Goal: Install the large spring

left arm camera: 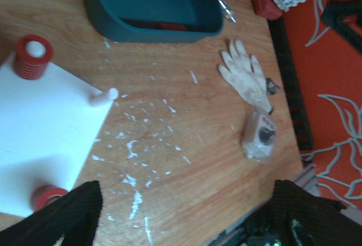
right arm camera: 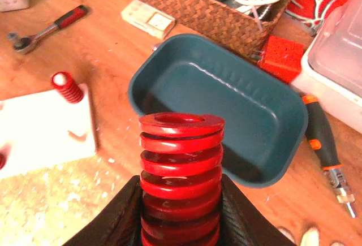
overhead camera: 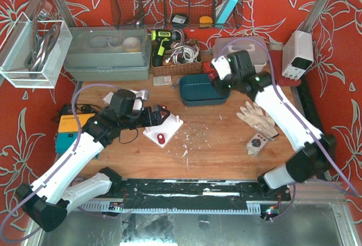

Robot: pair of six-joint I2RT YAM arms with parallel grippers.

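So my right fingers (right arm camera: 121, 220) are clamped on the large spring (right arm camera: 181, 167), red coils standing straight up between them, held up off the counter (right arm camera: 45, 212) right by the near rim of the teal tray (right arm camera: 226, 104); that's well apart from the white plate (left arm camera: 45, 138). My left fingers (left arm camera: 68, 212) are spread wide with nothing in them, hovering beside that plate; it's got a small red spring (left arm camera: 33, 56) on one corner peg and a bare peg (left arm camera: 104, 97) sticking up near its edge.
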